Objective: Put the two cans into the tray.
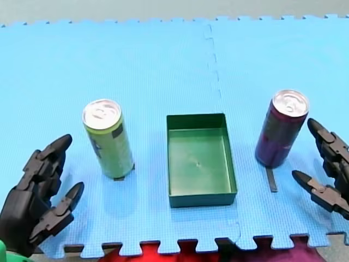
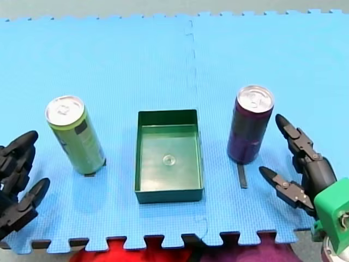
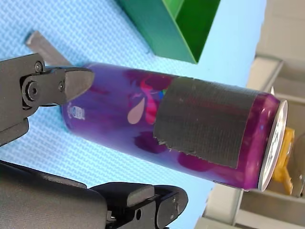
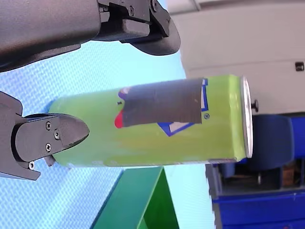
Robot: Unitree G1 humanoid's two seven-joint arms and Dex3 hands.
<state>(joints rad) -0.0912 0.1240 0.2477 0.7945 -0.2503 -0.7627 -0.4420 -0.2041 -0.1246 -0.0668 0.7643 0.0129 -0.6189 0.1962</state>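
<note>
Two upright cans flanked the tray point(image 1: 202, 198), green can point(image 1: 108, 139) and purple can point(image 1: 282, 131). We saw the left hand point(image 1: 41, 191) beside the green, the right hand point(image 1: 327, 169) beside the purple, each unclenched, holding nothing

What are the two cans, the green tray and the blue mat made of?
The green can and purple can look like painted metal: shiny silver tops with pull tabs. The tray looks like glossy hard plastic, probably; its floor reflects light. The mat seems soft foam, with jigsaw edges.
</note>
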